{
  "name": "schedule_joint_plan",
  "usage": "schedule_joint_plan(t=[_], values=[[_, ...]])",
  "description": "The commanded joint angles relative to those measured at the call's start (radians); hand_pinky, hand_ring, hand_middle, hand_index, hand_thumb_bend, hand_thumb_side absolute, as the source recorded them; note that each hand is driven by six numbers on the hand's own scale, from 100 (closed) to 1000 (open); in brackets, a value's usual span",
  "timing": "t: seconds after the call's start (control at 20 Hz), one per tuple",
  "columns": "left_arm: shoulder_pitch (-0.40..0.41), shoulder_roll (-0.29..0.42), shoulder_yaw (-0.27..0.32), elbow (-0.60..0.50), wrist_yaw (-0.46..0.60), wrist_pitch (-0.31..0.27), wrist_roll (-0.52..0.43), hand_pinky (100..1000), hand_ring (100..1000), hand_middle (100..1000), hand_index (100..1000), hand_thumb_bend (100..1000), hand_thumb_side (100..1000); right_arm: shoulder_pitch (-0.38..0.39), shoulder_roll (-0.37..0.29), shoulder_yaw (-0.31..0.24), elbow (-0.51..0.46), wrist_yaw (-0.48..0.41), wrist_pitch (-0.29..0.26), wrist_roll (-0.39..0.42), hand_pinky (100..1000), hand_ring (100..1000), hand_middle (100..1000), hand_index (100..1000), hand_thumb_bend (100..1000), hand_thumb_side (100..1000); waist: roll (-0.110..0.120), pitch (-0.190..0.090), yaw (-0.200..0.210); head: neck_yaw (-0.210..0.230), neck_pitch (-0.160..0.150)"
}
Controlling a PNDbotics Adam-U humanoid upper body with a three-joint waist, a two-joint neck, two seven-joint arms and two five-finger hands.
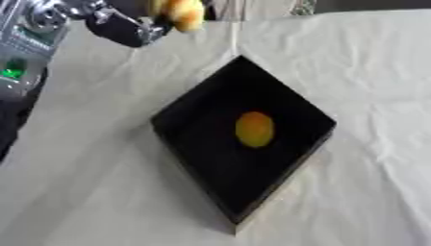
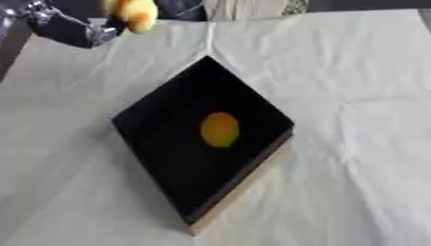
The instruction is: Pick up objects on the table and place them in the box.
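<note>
A black square box (image 1: pixel 210 103) lies cornerwise in the middle of the cloth-covered table. An orange-yellow round fruit (image 1: pixel 254 129) rests inside it. At the top left my left hand (image 1: pixel 126 28) is raised above the table, behind the box's far corner, with its fingers curled round a yellow and orange object (image 1: pixel 181 13). The object is blurred and partly cut off by the top edge. My right hand shows in neither view.
A wrinkled white cloth (image 2: pixel 362 96) covers the table. My left arm's silver and black parts (image 1: pixel 25 43) fill the upper left corner. Dark shapes lie along the far edge of the table.
</note>
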Motion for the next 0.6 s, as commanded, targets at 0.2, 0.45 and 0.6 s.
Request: schedule_joint_plan(t=[0.2, 0.45, 0.6], values=[[0.02, -0.089, -0.041, -0.043, 0.011, 0.017, -0.067, 712, 628, 605, 617, 100, 100, -0.006, -0.032, -0.012, -0.016, -0.005, 0.0, -0.006, 913, 865, 700, 798, 100, 249, -0.002, -0.029, 0.002, -0.039, 0.017], [0.046, -0.13, -0.072, 0.012, -0.027, 0.001, -0.084, 711, 627, 605, 618, 100, 100, -0.005, -0.025, -0.012, -0.016, -0.004, 0.003, -0.006, 914, 865, 699, 797, 100, 255, 0.0, -0.026, -0.001, -0.048, 0.018], [0.058, -0.153, -0.085, 0.049, -0.042, -0.007, -0.086, 710, 625, 604, 619, 100, 100, -0.004, -0.022, -0.013, -0.016, -0.003, 0.005, -0.006, 915, 866, 699, 797, 100, 259, 0.001, -0.024, -0.005, -0.046, 0.017]])
